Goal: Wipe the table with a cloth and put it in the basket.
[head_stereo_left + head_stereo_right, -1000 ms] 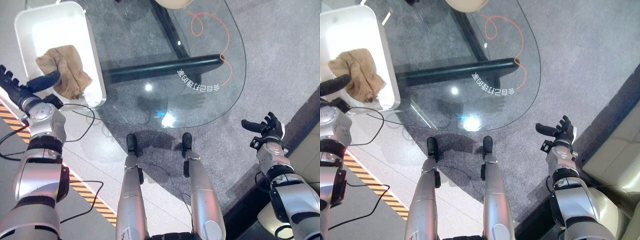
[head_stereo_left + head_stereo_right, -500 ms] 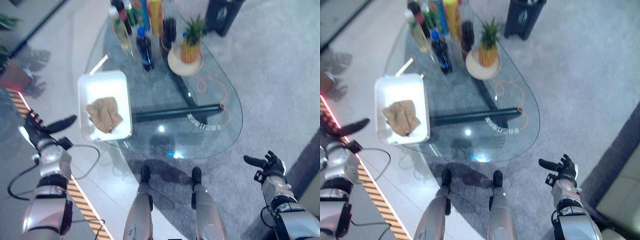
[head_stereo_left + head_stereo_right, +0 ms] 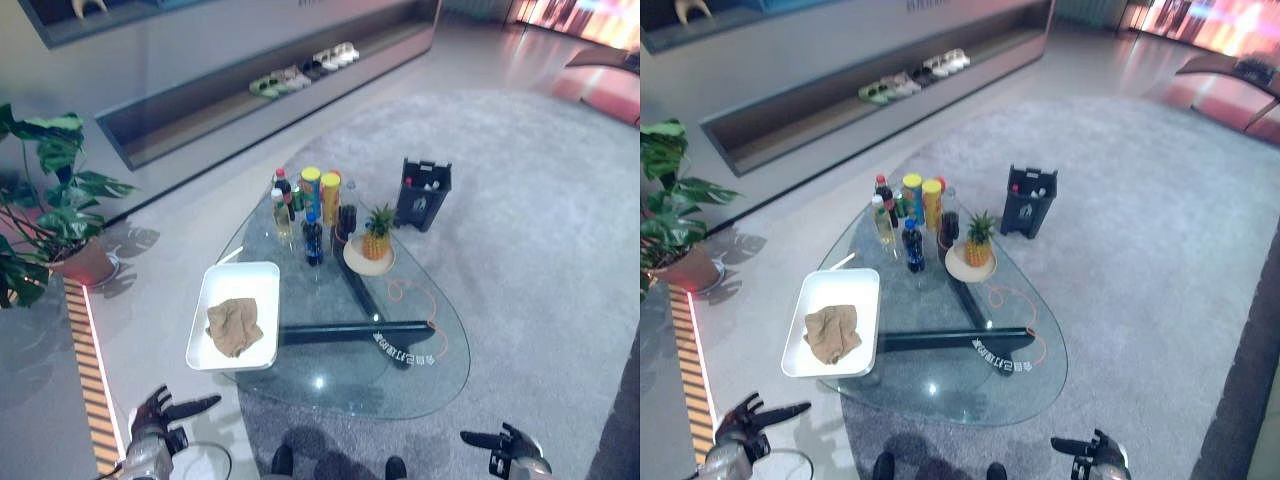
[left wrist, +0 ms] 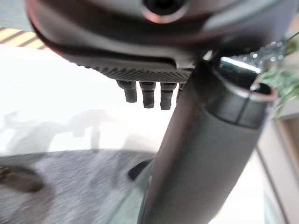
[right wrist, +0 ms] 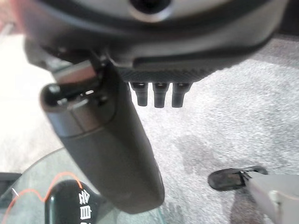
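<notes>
Left hand: the dark left hand (image 3: 152, 412) hangs low off the near left edge of the rounded glass table (image 3: 440, 365), thumb stretched out, fingers loosely spread, holding nothing.
Right hand: the dark right hand (image 3: 507, 442) hangs off the table's near right edge, thumb out, fingers relaxed and empty.
Cloth: one crumpled tan cloth (image 3: 234, 326) lies inside one white rectangular basket (image 3: 263, 277) on the table's left side, well apart from both hands.
Counts: a cluster of several bottles and cans (image 3: 310, 205) at the table's far end; one pineapple (image 3: 377, 233) on one round plate (image 3: 353, 262); one orange line printed on the glass.
Edges: the table's near right part is clear of objects; grey carpet (image 3: 540, 230) lies open to its right.
Beyond: one dark bin (image 3: 425, 192) behind the table; one potted plant (image 3: 50, 210) far to its left.
</notes>
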{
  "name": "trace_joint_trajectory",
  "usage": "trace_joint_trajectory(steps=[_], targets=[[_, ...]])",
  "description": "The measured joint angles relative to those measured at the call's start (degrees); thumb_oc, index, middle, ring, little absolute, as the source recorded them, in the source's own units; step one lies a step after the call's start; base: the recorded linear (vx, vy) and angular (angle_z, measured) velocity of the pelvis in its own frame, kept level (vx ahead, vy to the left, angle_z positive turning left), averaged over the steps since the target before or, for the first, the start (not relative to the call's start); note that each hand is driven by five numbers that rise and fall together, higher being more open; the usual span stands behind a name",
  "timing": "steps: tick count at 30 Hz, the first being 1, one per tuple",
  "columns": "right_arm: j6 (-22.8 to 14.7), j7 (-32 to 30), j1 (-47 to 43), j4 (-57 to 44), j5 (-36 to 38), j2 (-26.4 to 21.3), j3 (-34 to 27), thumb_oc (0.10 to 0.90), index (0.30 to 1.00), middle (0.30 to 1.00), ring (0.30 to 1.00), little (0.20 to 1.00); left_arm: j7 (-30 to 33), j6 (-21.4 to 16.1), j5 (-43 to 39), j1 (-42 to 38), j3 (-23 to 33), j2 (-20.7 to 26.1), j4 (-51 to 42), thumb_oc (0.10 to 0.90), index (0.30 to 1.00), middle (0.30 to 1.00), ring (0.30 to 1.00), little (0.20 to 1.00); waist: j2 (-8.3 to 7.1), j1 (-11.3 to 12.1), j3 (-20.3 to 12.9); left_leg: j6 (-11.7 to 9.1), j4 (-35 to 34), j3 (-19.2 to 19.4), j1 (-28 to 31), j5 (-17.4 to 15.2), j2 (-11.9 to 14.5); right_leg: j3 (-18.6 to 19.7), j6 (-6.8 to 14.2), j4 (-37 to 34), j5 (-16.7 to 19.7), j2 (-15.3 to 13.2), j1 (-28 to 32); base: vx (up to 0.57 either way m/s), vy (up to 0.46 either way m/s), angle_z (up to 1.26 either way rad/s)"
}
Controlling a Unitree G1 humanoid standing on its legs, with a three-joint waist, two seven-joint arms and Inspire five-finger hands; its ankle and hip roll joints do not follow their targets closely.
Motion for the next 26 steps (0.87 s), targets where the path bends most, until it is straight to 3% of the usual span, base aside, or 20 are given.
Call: trace_joint_trajectory(steps=[8,14,26], targets=[[1.9,2.8,2.3,3.7,-5.7,0.0,0.0,0.800,0.900,0.900,0.900,0.900,-5.3,5.9,5.3,2.8,-2.1,-2.7,3.4,0.800,0.900,0.900,0.900,0.900,0.39,0.1,-3.4,0.1,-0.3,0.1,0.7,-0.7,0.4,-0.1,-0.2,-0.3,-0.5,0.2,0.4,0.05,0.009,0.00],[3.8,4.2,4.1,5.4,-7.7,0.2,0.3,0.800,0.900,0.900,0.900,0.900,-7.1,8.9,7.7,4.7,-2.8,-2.8,4.6,0.800,0.900,0.900,0.900,0.900,0.38,0.0,-3.8,0.4,-0.1,0.3,0.8,-0.5,0.4,-0.1,-0.5,-0.3,-0.2,0.2,0.5,0.04,0.021,-0.01],[5.0,6.6,4.3,5.8,-9.6,0.5,1.4,0.800,0.900,0.900,0.900,0.900,-8.1,9.4,7.7,4.8,-4.2,-2.8,4.4,0.800,0.900,0.900,0.900,0.900,0.59,0.1,-3.8,0.1,-0.2,0.3,1.8,-0.7,0.4,-0.1,-0.5,-0.3,-0.2,0.2,1.3,0.02,0.005,0.00]])
